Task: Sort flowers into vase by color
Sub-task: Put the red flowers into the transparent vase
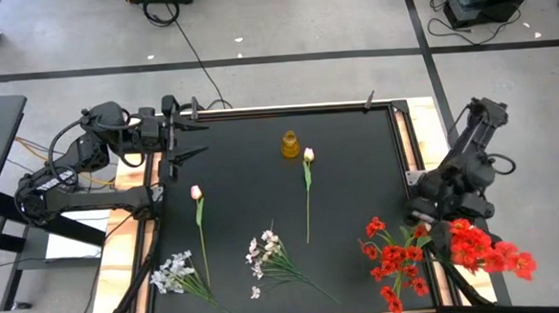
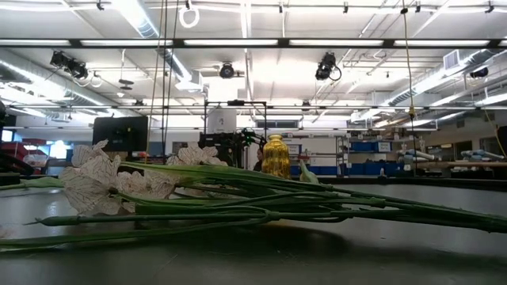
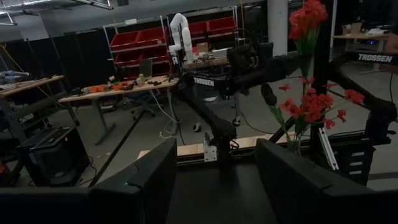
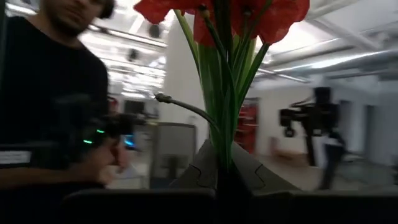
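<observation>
A small yellow vase [image 1: 289, 144] stands toward the table's far side, also in the low view [image 2: 276, 156]. Two pink tulips [image 1: 308, 155] [image 1: 196, 192] and two white sprays [image 1: 173, 272] [image 1: 265, 253] lie flat on the black mat. One red bunch [image 1: 395, 261] lies near the near right corner. My right gripper [image 1: 437, 227] is shut on a second red bunch [image 1: 485, 246] over the table's right edge. My left gripper [image 1: 188, 142] waits open at the far left corner, touching nothing. My right gripper [image 4: 221, 171] pinches the red bunch's green stems [image 4: 221, 137] between its two fingers, several stems together, a short way below the blossoms [image 4: 217, 12]. The bunch is lifted clear of the table, with its blossoms pointing away beyond the fingertips.
A person in a dark shirt [image 4: 50, 93] stands beyond the table in the right wrist view. The wooden table rim [image 1: 408, 140] frames the mat. The white sprays' long stems [image 2: 317, 202] lie across the mat's near part. A pink tulip lies just right of the vase.
</observation>
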Robot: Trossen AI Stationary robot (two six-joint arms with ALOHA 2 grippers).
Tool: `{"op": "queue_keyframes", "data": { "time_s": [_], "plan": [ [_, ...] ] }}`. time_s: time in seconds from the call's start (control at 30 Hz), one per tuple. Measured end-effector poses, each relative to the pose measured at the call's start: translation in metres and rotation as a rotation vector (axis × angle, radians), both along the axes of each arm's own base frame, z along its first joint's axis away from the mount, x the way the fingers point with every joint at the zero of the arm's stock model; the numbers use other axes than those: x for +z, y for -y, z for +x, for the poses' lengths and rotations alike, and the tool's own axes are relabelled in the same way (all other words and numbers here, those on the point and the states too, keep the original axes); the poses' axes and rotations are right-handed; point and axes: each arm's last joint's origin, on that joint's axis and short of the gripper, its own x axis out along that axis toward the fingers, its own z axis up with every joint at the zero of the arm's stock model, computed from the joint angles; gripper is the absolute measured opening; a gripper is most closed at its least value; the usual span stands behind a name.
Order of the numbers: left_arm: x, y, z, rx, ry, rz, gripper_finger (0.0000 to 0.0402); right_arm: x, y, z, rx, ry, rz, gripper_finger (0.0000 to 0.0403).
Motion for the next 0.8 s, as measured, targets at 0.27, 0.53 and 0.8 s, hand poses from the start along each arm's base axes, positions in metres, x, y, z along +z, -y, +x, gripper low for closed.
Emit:
{"op": "queue_keyframes", "data": {
  "time_s": [0.27,0.53,0.8],
  "plan": [
    [0.000,0.000,0.000,0.000,-0.001,0.000,0.0224,-0.021,0.003,-0.024,-0.128,-0.051,0.014,0.0014],
    [0.000,0.000,0.000,0.000,-0.001,0.000,0.0224,-0.051,-0.003,-0.034,-0.159,-0.083,0.037,0.0016],
    [0.000,0.000,0.000,0.000,-0.001,0.000,0.0224,-0.056,-0.007,-0.036,-0.156,-0.065,0.012,0.0024]
  ]
}}
